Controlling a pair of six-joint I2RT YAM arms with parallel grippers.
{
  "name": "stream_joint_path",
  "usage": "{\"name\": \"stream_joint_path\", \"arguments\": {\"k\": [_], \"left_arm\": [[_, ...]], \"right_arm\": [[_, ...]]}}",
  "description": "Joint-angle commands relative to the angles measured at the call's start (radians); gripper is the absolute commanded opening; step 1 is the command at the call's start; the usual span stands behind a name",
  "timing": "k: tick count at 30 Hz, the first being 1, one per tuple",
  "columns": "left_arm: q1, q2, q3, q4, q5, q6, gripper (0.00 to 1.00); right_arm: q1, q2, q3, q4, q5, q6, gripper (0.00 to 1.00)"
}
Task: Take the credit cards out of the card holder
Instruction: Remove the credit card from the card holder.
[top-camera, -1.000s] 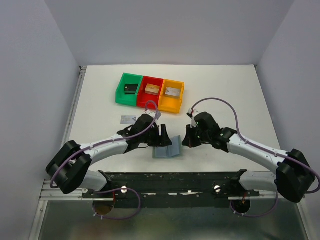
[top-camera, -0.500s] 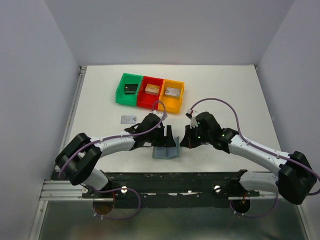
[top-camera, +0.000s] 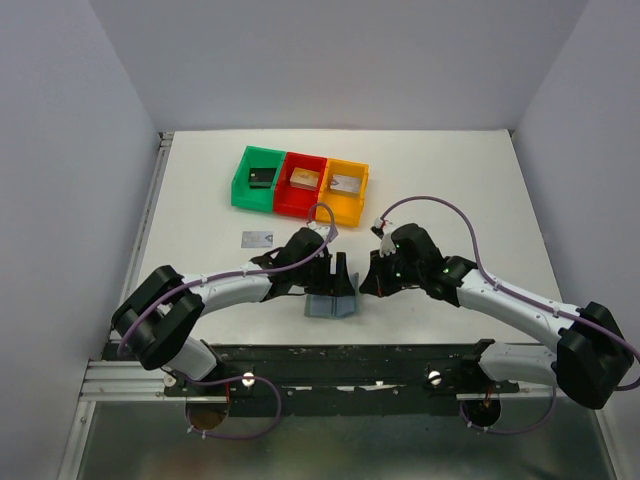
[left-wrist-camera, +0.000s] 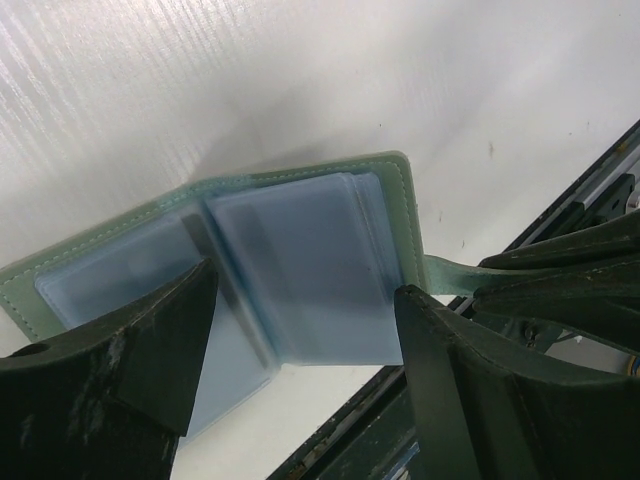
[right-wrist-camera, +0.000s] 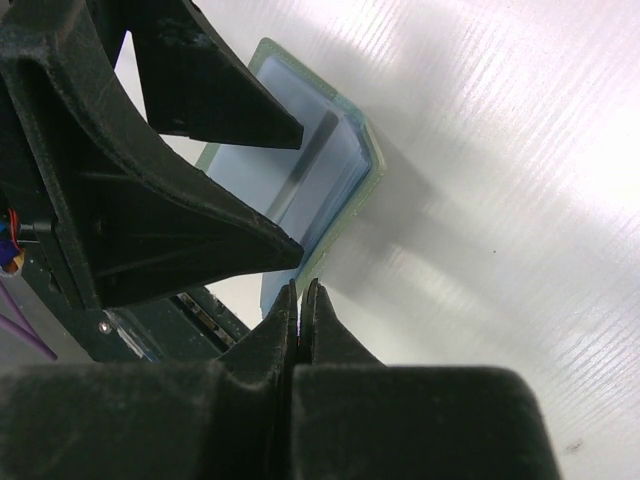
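Note:
The card holder lies open on the white table near the front edge, its pale blue pockets facing up. My left gripper hangs open just above it, one finger on each side of the right-hand pocket leaf. My right gripper is shut on the holder's green side tab, its fingertips at the wallet's edge. One silvery credit card lies flat on the table to the left. Whether cards sit in the pockets I cannot tell.
Three joined bins stand at the back: green, red and orange, each with a small block inside. The black base rail runs right in front of the card holder. The left gripper's black fingers fill the right wrist view's left side.
The left arm has shifted slightly right, its gripper still over the card holder, jaws a little wider. The right gripper has stayed shut on the tab.

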Motion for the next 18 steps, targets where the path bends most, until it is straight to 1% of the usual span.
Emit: {"name": "stream_joint_path", "arguments": {"k": [1,11,18], "left_arm": [[-0.008,0.003,0.017,0.011,0.008,0.006,0.81],[-0.008,-0.037,-0.016,-0.017,-0.075,-0.018,0.75],[-0.009,-0.093,-0.039,-0.061,-0.144,-0.030,0.74]], "right_arm": [[-0.004,-0.016,0.021,0.015,-0.022,-0.018,0.00],[-0.004,-0.023,0.011,0.011,-0.011,-0.021,0.00],[-0.004,-0.027,0.005,0.003,-0.005,-0.030,0.00]]}}
